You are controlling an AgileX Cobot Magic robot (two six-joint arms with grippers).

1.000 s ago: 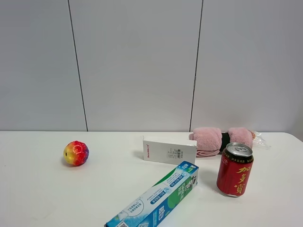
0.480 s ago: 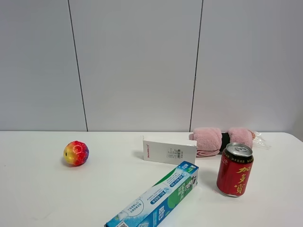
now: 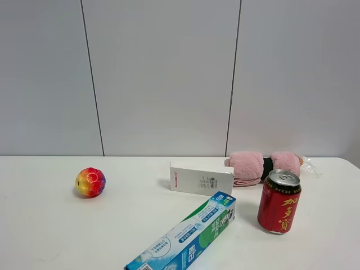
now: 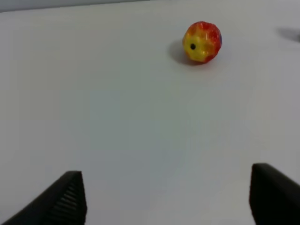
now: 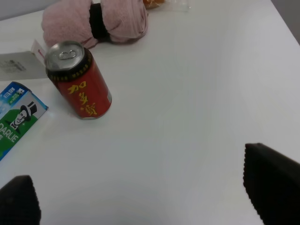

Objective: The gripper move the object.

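The pink rolled towel point(image 3: 262, 166) with a black band at its middle lies at the back right of the white table, behind the red can; it also shows in the right wrist view point(image 5: 93, 21). Neither arm shows in the exterior high view. My left gripper point(image 4: 164, 199) is open, its dark fingertips point(image 4: 61, 201) wide apart above bare table, far from the towel. My right gripper point(image 5: 140, 197) is open and empty, with fingertips point(image 5: 272, 176) wide apart, well short of the can and the towel.
A red drink can point(image 3: 279, 201) stands in front of the towel. A white box point(image 3: 201, 179) stands to the towel's left. A blue-green toothpaste box point(image 3: 184, 236) lies at the front. A rainbow ball point(image 3: 90, 181) sits at the left. Clear plastic wrap point(image 3: 310, 166) lies beside the towel.
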